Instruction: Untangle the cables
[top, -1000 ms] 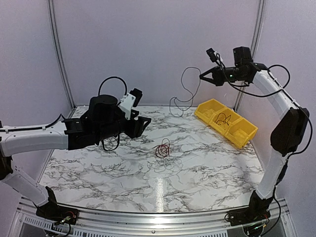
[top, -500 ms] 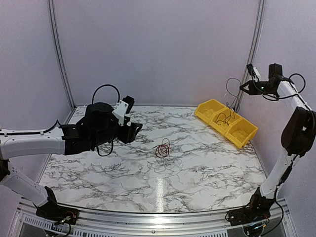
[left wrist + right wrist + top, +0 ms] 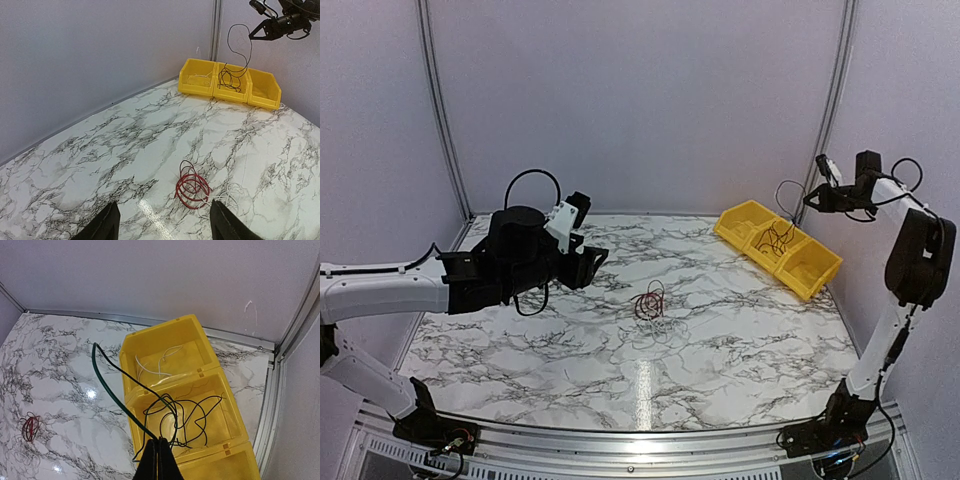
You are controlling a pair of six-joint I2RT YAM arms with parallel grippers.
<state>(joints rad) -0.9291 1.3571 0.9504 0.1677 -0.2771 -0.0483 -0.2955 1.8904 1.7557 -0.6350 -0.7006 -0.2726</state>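
Note:
A small coil of red cable point(image 3: 648, 301) point(image 3: 193, 187) lies mid-table, with a thin white cable point(image 3: 235, 193) looped beside it. My left gripper point(image 3: 594, 258) point(image 3: 165, 206) hovers open to the left of that coil, nothing between its fingers. High at the back right, my right gripper point(image 3: 811, 198) point(image 3: 159, 444) point(image 3: 256, 34) is shut on a thin dark cable point(image 3: 112, 389) point(image 3: 233, 64). This cable hangs down into the middle compartment of the yellow bin point(image 3: 818, 284), where its black loops point(image 3: 200, 415) pile up.
The yellow bin point(image 3: 159, 326) point(image 3: 198, 91) has three compartments and stands at the back right by the wall post. Its far compartment holds white wire pieces point(image 3: 155, 362). Walls enclose the marble table on three sides.
My right arm swung right, carrying the dark cable from the table's back edge to above the bin; its loops now rest in the middle compartment. My left arm drew back slightly.

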